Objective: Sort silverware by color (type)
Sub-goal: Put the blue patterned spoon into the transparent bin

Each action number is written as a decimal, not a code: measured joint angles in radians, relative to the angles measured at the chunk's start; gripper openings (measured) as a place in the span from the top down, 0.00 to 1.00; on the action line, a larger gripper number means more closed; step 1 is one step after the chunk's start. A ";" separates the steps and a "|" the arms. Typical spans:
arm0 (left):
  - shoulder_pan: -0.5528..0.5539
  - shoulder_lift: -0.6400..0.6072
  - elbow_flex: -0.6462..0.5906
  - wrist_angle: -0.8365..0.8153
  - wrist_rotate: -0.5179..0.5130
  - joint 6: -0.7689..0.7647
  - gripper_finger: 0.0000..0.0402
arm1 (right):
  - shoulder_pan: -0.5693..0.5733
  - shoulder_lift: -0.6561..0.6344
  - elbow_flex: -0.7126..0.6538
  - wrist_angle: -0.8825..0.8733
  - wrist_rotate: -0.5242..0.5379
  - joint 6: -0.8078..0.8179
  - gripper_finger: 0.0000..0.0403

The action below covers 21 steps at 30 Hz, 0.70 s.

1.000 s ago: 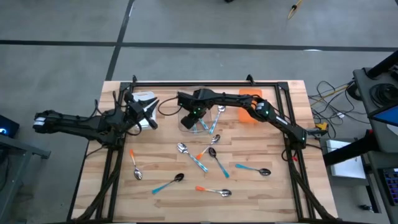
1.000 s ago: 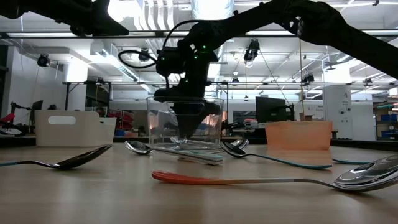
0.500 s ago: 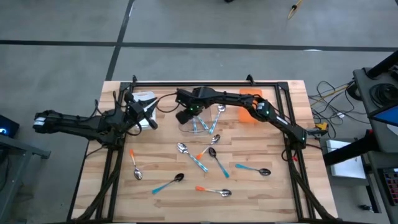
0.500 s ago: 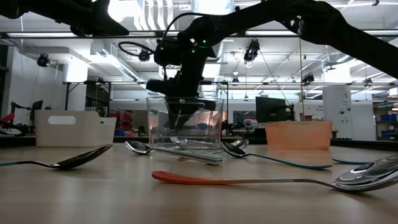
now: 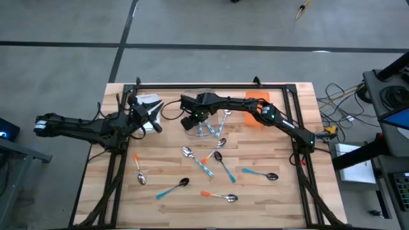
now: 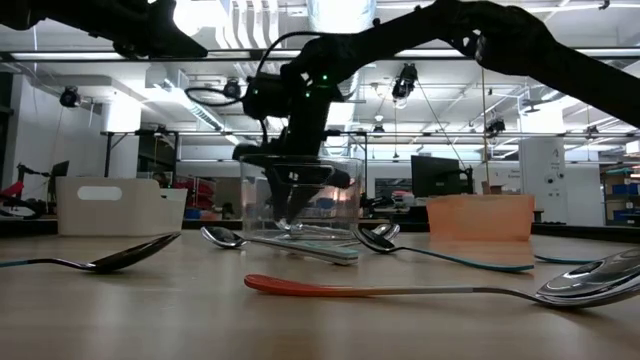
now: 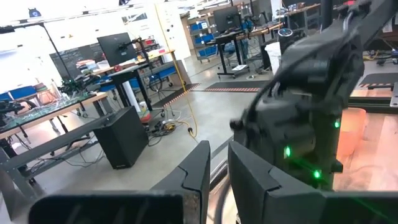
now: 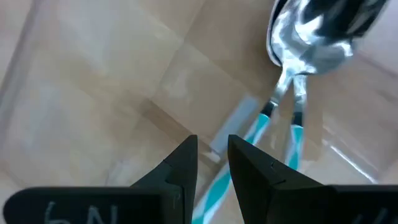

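Teal-handled spoons (image 8: 283, 118) lie on the floor of the clear bin (image 5: 206, 126), their silver bowls (image 8: 311, 31) together. My right gripper (image 8: 213, 146) points down inside that bin (image 6: 300, 195), near its left wall, with its fingers a narrow gap apart and nothing between them. One teal handle shows through the gap, farther down. Several more spoons with orange, blue or teal handles lie flat on the table (image 5: 220, 195). My left gripper (image 5: 156, 119) waits by the white bin (image 5: 148, 101), slightly open.
The orange bin (image 5: 259, 99) stands at the table's far right, partly under my right arm. In the low view an orange-handled spoon (image 6: 400, 291) lies nearest, with a dark-bowled spoon (image 6: 120, 256) at the left. A black frame rail runs round the table (image 5: 211, 85).
My right gripper has kept low in the clear bin and shifted toward the table's left, staying within the bin's walls. The spoons in the bin have stayed where they lay.
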 joint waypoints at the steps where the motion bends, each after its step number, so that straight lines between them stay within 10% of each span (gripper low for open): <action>1: 0.000 0.000 0.000 -0.001 0.000 0.000 0.90 | -0.001 0.005 0.000 -0.003 -0.008 0.008 0.80; 21: 0.000 0.007 0.000 -0.002 0.000 0.001 0.90 | 0.001 0.008 0.009 -0.010 0.026 -0.030 0.79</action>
